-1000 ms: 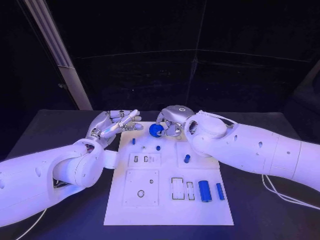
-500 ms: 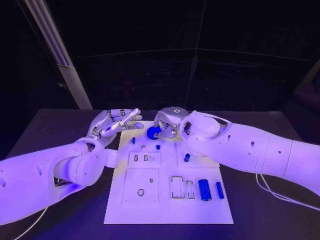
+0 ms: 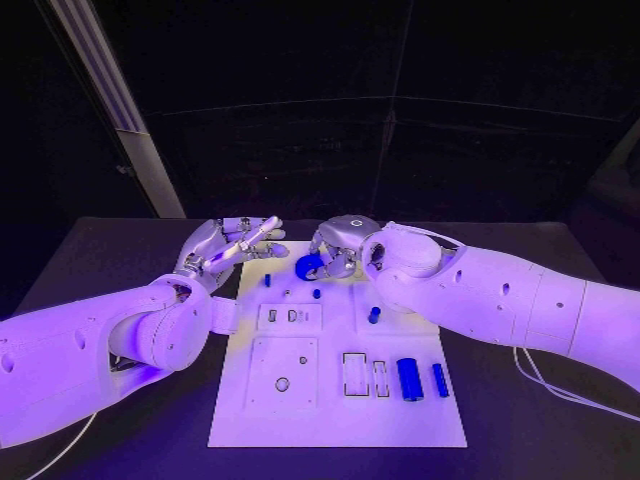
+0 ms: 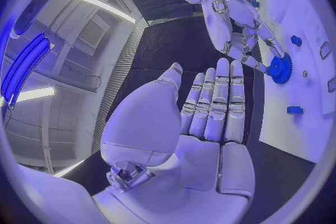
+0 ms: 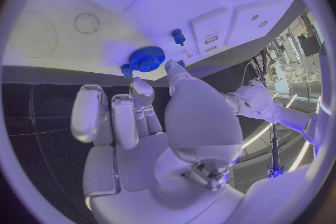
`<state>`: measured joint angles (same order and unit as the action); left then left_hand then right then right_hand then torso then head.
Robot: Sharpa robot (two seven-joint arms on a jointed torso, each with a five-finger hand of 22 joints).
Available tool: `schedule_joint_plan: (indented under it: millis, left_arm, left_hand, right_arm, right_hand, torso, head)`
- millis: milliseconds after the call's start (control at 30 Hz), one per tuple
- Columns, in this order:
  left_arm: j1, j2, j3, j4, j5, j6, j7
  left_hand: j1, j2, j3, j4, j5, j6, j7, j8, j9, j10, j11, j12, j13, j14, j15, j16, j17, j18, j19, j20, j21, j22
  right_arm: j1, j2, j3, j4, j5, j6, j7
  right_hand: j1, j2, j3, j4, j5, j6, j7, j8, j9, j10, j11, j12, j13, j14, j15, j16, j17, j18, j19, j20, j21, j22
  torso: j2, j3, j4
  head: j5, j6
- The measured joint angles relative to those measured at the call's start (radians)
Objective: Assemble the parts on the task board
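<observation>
The right hand pinches a small blue gear by its toothed rim over the far end of the task board; the left hand, just left, holds nothing, fingers straight. The gear looks light, rigid and slippery, so gripping opposite rim edges probably keeps it level.

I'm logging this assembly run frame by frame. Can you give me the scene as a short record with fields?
left hand: open, fingers straight, holds nothing, beside the board's far left corner
right hand: holds the blue gear at its fingertips
gear position: at the far end of the task board; contact with the board cannot be told
loose parts: two blue cylinders lying on the board's near right
</observation>
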<state>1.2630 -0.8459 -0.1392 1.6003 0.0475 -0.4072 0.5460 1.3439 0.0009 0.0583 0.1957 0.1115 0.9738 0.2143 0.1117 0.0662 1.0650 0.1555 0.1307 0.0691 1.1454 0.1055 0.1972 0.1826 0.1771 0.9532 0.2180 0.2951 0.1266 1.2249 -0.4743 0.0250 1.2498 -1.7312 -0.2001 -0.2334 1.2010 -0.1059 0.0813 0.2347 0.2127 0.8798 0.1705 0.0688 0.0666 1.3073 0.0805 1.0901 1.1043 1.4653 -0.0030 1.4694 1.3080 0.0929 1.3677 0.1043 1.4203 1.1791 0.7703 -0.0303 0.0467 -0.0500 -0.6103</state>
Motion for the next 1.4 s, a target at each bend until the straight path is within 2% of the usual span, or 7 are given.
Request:
schedule_joint_plan:
  millis: [300, 533, 633, 733, 900, 1133, 1400]
  left_arm:
    - [0.0, -0.001, 0.0, 0.0, 0.0, 0.0, -0.001]
    - [0.0, -0.002, 0.0, 0.0, 0.0, 0.0, -0.001]
    - [0.0, -0.003, 0.0, -0.001, 0.0, 0.001, -0.002]
    - [0.0, -0.008, 0.0, -0.002, 0.0, 0.001, -0.002]
    - [0.0, -0.011, 0.0, -0.003, 0.0, 0.001, -0.002]
    - [0.0, -0.01, 0.0, -0.009, 0.0, 0.002, -0.002]
    - [0.0, -0.007, 0.0, -0.018, 0.0, 0.005, -0.003]
  left_hand:
    - [0.0, 0.0, 0.0, 0.0, 0.0, 0.0, 0.0, -0.002, 0.0, 0.0, 0.0, 0.0, 0.0, 0.0, 0.0, 0.0, 0.0, 0.0, 0.0, 0.0, 0.0, 0.0]
    - [0.0, 0.0, 0.0, 0.0, 0.0, 0.0, 0.0, -0.002, 0.0, 0.0, 0.0, -0.004, 0.0, 0.0, 0.0, 0.0, 0.0, 0.0, 0.0, 0.0, 0.0, 0.0]
    - [0.0, 0.0, 0.0, 0.0, 0.0, 0.0, 0.0, -0.002, 0.0, 0.0, 0.0, -0.004, 0.0, 0.0, 0.0, 0.0, 0.0, 0.0, 0.0, 0.0, 0.0, 0.0]
    - [0.0, 0.0, 0.0, 0.0, 0.0, 0.0, 0.0, -0.002, 0.0, 0.0, 0.0, -0.004, 0.0, 0.0, 0.0, 0.0, 0.0, 0.0, 0.0, 0.0, 0.0, 0.0]
    - [0.005, 0.005, 0.0, 0.0, 0.0, 0.0, 0.0, -0.002, 0.0, 0.0, 0.0, -0.004, 0.0, 0.0, 0.0, 0.0, 0.001, 0.0, 0.0, 0.0, 0.0, -0.001]
    - [0.005, 0.005, -0.003, -0.003, 0.0, 0.0, 0.0, -0.002, 0.0, 0.0, 0.0, -0.004, 0.0, 0.0, 0.0, 0.0, 0.001, 0.0, 0.0, 0.0, -0.004, -0.001]
    - [0.005, 0.005, 0.0, -0.006, 0.0, 0.0, 0.0, -0.002, 0.0, 0.0, 0.0, -0.004, 0.0, 0.0, 0.0, 0.0, 0.001, 0.0, 0.0, 0.0, -0.004, -0.001]
  right_arm:
    - [0.0, -0.008, 0.0, 0.005, -0.001, 0.011, 0.0]
    - [0.0, -0.044, -0.001, 0.034, 0.009, -0.033, 0.011]
    - [-0.001, -0.092, -0.001, 0.064, 0.034, -0.089, 0.035]
    - [-0.001, -0.169, -0.001, 0.096, 0.097, -0.14, 0.089]
    - [-0.001, -0.277, 0.0, 0.109, 0.231, -0.16, 0.206]
    - [0.0, -0.367, 0.0, 0.065, 0.386, -0.141, 0.335]
    - [-0.019, -0.378, -0.001, -0.004, 0.456, -0.117, 0.406]
  right_hand:
    - [0.0, 0.0, -0.023, 0.018, 0.018, 0.0, 0.0, 0.0, 0.003, 0.0, 0.0, 0.004, 0.009, 0.001, 0.001, 0.0, 0.0, 0.0, 0.003, 0.003, 0.0, 0.0]
    - [0.021, 0.028, -0.031, 0.026, 0.06, 0.011, -0.004, 0.005, 0.004, 0.006, -0.006, 0.032, 0.035, 0.001, 0.001, 0.004, 0.0, 0.0, 0.003, 0.003, 0.0, 0.008]
    - [0.038, 0.045, -0.035, 0.018, 0.077, 0.014, -0.008, 0.005, 0.004, 0.006, -0.006, 0.037, 0.04, 0.001, 0.001, 0.004, 0.0, 0.0, 0.003, 0.003, 0.0, 0.008]
    - [0.076, 0.045, -0.029, 0.0, 0.084, 0.015, -0.009, 0.005, 0.004, 0.006, -0.006, 0.037, 0.042, 0.001, 0.001, 0.004, 0.0, 0.0, 0.003, 0.003, 0.0, 0.007]
    - [0.157, 0.035, -0.02, -0.057, 0.08, 0.035, -0.012, 0.006, 0.004, 0.004, -0.007, 0.033, 0.036, 0.001, 0.001, -0.002, 0.0, 0.0, 0.003, 0.003, -0.001, -0.009]
    - [0.185, 0.026, -0.026, -0.08, 0.072, 0.04, -0.014, 0.009, 0.004, 0.0, -0.011, 0.025, 0.027, 0.001, 0.001, -0.004, 0.0, 0.0, -0.001, -0.001, -0.006, -0.013]
    - [0.19, 0.021, -0.024, -0.083, 0.072, 0.04, -0.014, 0.009, 0.004, -0.003, -0.015, 0.015, 0.021, 0.001, 0.001, -0.004, 0.0, 0.0, -0.001, -0.001, -0.006, -0.016]
  torso:
    - [0.0, 0.0001, 0.0]
    - [0.0, 0.0006, -0.0001]
    - [0.0, 0.0012, -0.0013]
    - [-0.002, 0.0012, -0.0032]
    - [-0.004, 0.0015, -0.0083]
    - [-0.007, 0.0092, -0.021]
    - [-0.006, 0.019, -0.031]
  head:
    - [-0.003, -0.003]
    - [-0.003, -0.002]
    - [-0.003, 0.001]
    - [-0.003, 0.005]
    - [-0.004, 0.011]
    - [0.0, 0.019]
    - [-0.016, 0.022]
